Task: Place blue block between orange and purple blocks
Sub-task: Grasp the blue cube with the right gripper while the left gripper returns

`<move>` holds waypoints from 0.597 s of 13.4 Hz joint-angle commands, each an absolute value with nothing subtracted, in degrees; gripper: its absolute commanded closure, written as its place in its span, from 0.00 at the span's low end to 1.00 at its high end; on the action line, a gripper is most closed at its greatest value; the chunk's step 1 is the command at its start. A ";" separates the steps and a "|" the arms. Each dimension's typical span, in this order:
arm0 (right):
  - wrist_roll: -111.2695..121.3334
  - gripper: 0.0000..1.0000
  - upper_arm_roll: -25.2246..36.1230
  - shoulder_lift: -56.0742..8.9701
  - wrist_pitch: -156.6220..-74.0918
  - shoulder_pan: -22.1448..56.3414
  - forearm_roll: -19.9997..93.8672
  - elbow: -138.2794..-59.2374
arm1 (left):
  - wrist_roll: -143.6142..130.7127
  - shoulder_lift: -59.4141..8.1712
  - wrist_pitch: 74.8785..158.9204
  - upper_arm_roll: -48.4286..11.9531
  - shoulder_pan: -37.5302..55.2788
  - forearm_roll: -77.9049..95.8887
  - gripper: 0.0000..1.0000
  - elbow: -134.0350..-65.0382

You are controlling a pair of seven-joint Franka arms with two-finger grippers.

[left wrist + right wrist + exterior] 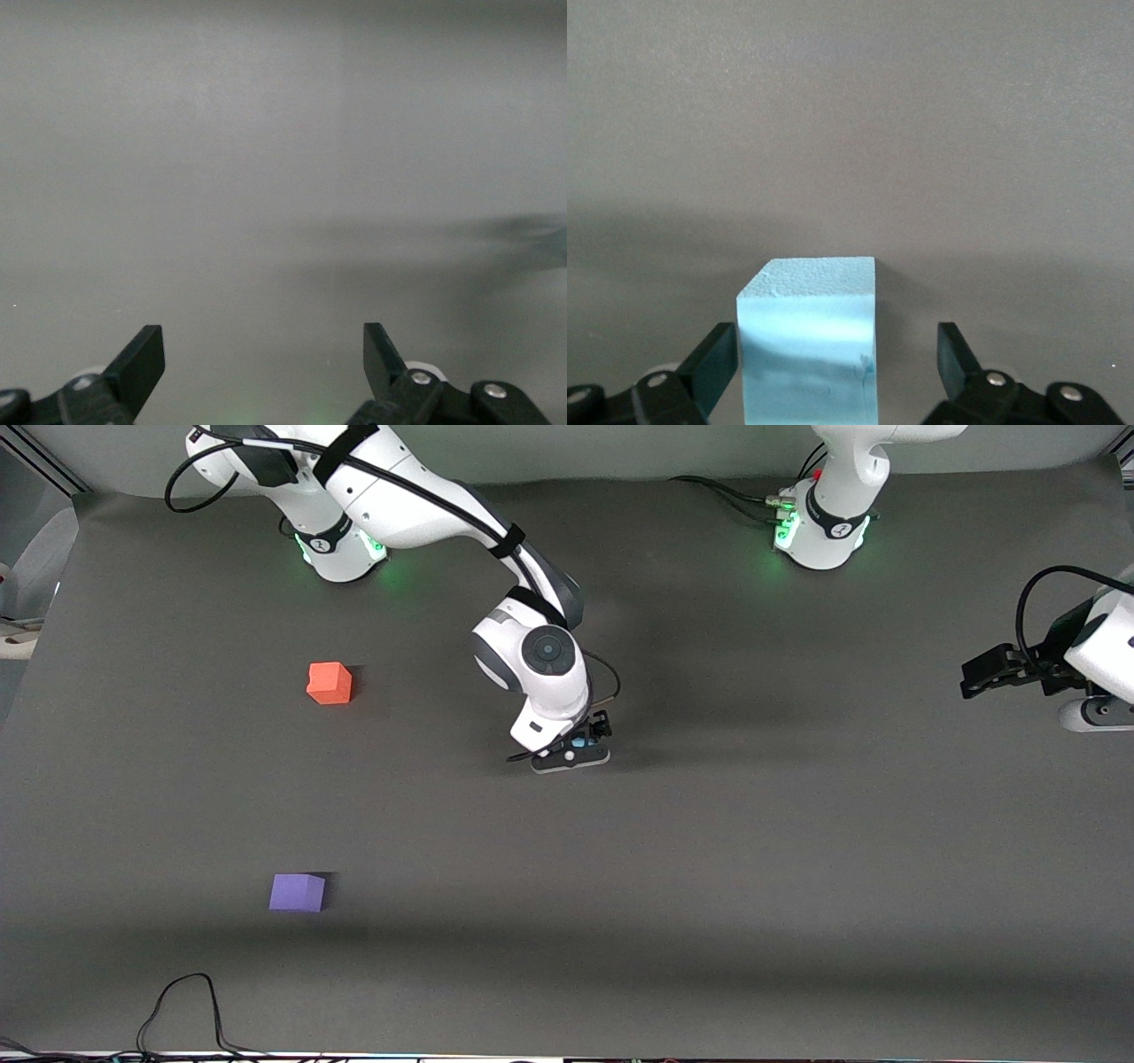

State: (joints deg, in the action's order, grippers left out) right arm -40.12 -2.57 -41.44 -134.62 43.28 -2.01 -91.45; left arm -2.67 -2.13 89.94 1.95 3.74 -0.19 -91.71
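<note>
Right wrist view shows the right gripper (837, 376) spread around the blue block (808, 345), unclosed: grasping step; next, clamp. The left gripper (264, 367) waits, parted.

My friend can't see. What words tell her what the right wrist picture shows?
A small light sky-blue foam cube sits on the dark grey table, between the two black fingers of the right pincer. The pincer is open: one finger is right beside the cube, the other stands apart from it.
</note>
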 commanded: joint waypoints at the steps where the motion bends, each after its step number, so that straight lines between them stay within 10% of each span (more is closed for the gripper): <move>1: -42.80 0.00 -2.64 -41.92 -135.53 43.68 -3.16 -91.05 | -2.11 -1.67 90.09 0.79 2.64 0.44 0.00 -91.85; 6: -43.59 0.04 -2.64 -42.80 -137.20 44.03 -3.16 -91.76 | -2.11 -1.49 89.47 0.97 2.29 0.18 0.00 -92.02; 8: -43.59 0.42 -2.64 -42.80 -137.20 44.03 -3.25 -91.67 | -2.11 -1.58 89.82 0.97 2.37 0.09 0.00 -92.11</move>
